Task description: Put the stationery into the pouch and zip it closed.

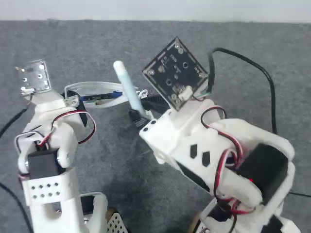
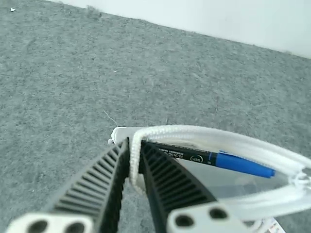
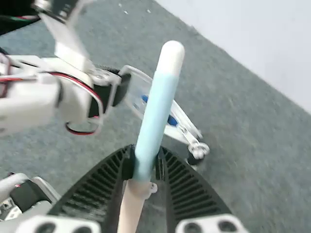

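Grey counter (image 1: 73, 43), upper centre: left gripper (image 2: 134, 145) pinches the pouch (image 2: 233, 141) rim, right gripper (image 3: 146, 150) clamps a tilted pale-blue pen (image 1: 127, 87).

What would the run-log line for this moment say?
left gripper: shut on pouch rim | right gripper: shut on light-blue pen, near pouch | blue marker: inside pouch | zip: open

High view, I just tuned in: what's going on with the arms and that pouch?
The left gripper pinches the zip edge of the clear white-zippered pouch, which is open with a black-and-blue pen inside. The right gripper holds a pale blue pen with a white cap upright near the pouch, not yet inserted.
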